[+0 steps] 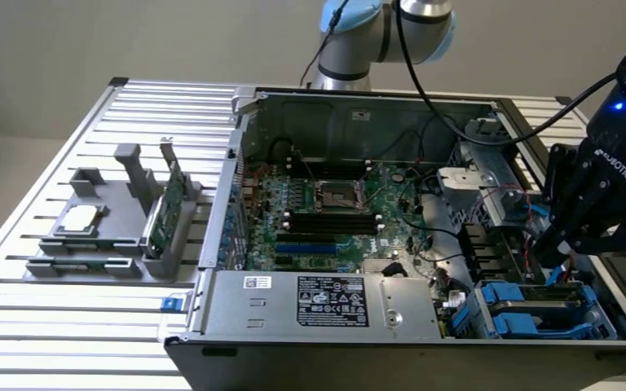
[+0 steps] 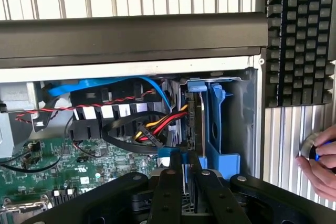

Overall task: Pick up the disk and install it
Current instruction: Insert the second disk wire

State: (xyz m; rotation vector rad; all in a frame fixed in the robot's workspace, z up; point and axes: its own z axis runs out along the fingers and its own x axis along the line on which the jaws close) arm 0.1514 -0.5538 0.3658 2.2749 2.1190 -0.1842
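Open computer case (image 1: 324, 236) on the table (image 1: 63, 326). At its 4 o'clock corner, the gripper (image 2: 184, 174) has its fingers (image 2: 167, 192) narrowed on the disk (image 2: 195, 129), upright in its blue bay.

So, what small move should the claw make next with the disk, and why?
Probably a slow, straight push of the disk deeper into its blue bay. The claw sits right at the disk's edge, which stands upright in the bay beside the case wall, and red and yellow cables lie close beside it. Whether it is fully seated I cannot tell.

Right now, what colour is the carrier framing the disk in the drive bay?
Blue; the disk carrier shows best in the wrist view.
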